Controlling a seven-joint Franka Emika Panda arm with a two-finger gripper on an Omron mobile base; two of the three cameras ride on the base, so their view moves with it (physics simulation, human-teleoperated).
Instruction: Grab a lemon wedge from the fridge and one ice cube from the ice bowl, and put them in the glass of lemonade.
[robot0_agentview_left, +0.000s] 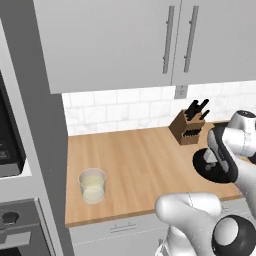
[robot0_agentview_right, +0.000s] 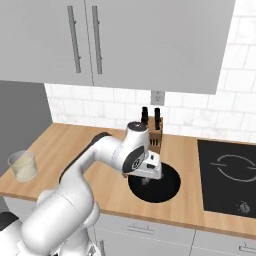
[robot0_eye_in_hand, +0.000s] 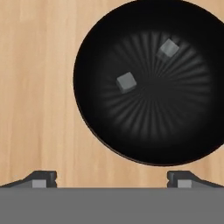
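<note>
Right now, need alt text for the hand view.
Looking straight down, a black ice bowl on the wooden counter holds two grey ice cubes, apart from each other. The open end effector hangs above the bowl's near rim, holding nothing.

A home kitchen, plainly. A wooden counter (robot0_agentview_left: 140, 165) runs under grey wall cabinets (robot0_agentview_left: 115, 40) with long bar handles, backed by white tile (robot0_agentview_left: 115, 112). A knife block (robot0_agentview_left: 189, 129) stands at the back, at twelve o'clock from the black bowl (robot0_agentview_right: 155, 185). A black cooktop (robot0_agentview_right: 227, 175) lies at three o'clock of that bowl, and an oven front (robot0_agentview_left: 12, 220) sits at the counter's far left.
</note>
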